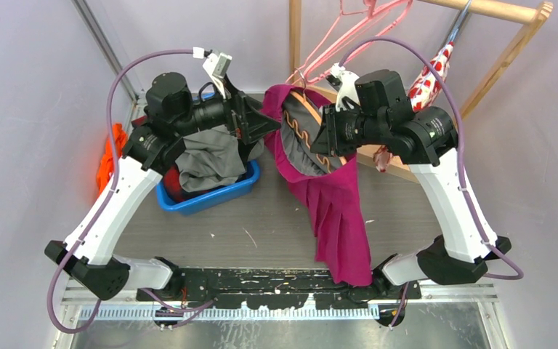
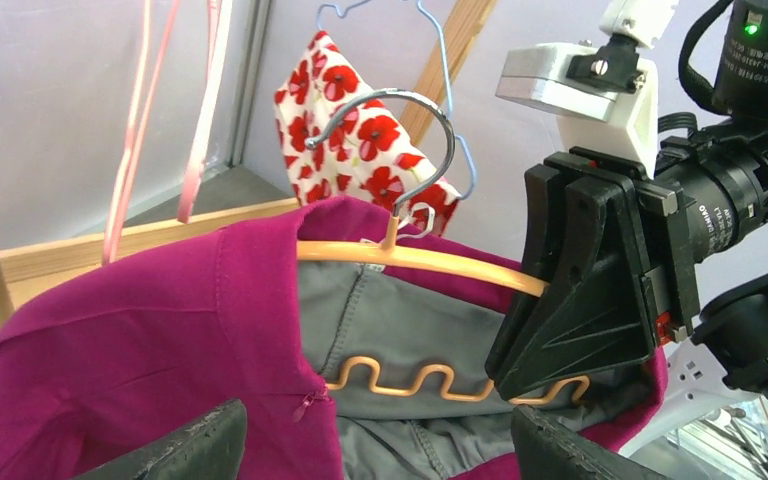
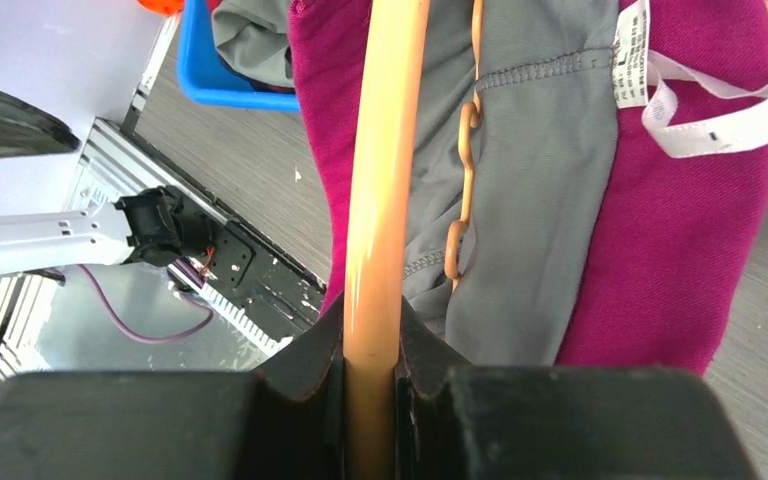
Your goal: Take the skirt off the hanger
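Two arms share the work — the right fingers (image 3: pixel 305 365) are clamped on the peach plastic hanger (image 2: pixel 430 262) to steady it, the left fingers (image 2: pixel 190 445) stand wide apart near the magenta pleated skirt (image 1: pixel 338 218) draped on it, probably ready to pull.

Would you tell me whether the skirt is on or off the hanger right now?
On: the skirt has its waistband draped over the hanger, whose arm the right gripper clamps.

magenta pleated skirt (image 1: pixel 338 218) on orange plastic hanger (image 1: pixel 302 135), frame centre; blue plastic bin (image 1: pixel 211 198) left of it; wooden rack (image 1: pixel 494 9) behind, upper right.
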